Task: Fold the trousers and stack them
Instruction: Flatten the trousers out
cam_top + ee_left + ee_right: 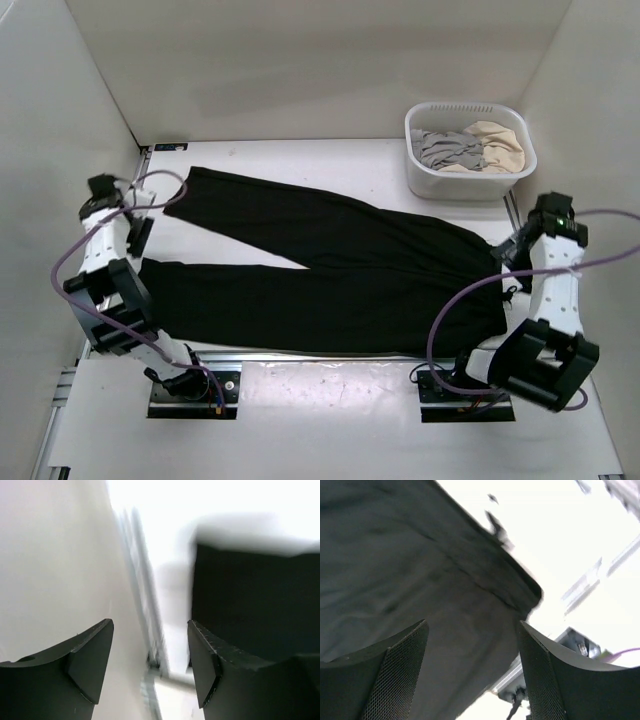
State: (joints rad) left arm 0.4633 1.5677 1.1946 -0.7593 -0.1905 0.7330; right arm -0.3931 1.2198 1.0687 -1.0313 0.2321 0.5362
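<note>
The left claw [150, 630] stands spread with nothing between its fingers. Just to its right lies a black leg hem of the trousers [330, 270], seemingly untouched, though that view is blurred. Its arm is folded at the elbow, wrist tipped down near the left edge of the worktop [300, 160]. The right claw [472, 630] is likewise spread and empty, hovering over the waist end directly beneath it, forearm raised, wrist turned inward. Beyond it sits a white basket [428, 180] holding a grey garment [440, 148] and a beige garment [495, 145].
</note>
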